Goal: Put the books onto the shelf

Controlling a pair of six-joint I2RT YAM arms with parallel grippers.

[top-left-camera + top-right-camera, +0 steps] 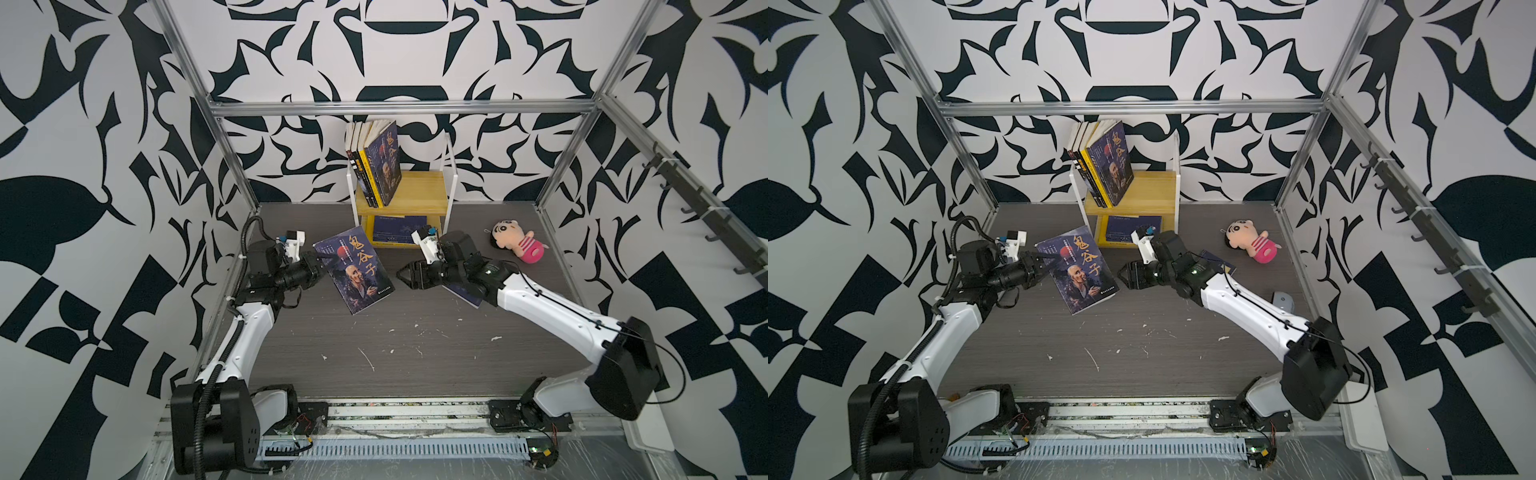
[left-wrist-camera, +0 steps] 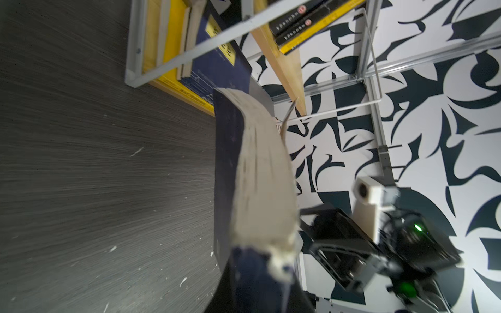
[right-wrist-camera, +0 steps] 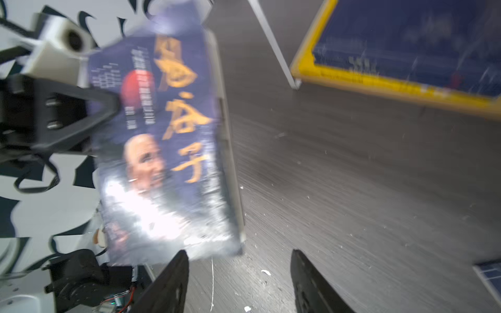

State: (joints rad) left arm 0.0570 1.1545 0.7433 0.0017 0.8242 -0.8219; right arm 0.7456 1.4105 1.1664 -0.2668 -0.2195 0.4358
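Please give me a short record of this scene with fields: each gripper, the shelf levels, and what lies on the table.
left gripper: shut on portrait book, held tilted
right gripper: open, empty, beside that book
shelf top: upright books, leaning
shelf bottom: navy book, flat
table: loose book partly under right arm; doll

Top views overhead facing shelf, wrist views close on book

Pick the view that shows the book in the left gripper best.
A top view: the whole portrait-cover book is sharp there, the left gripper shut on its edge. The right wrist view shows its cover large but motion-blurred; the left wrist view shows only its page edges and dark back cover.
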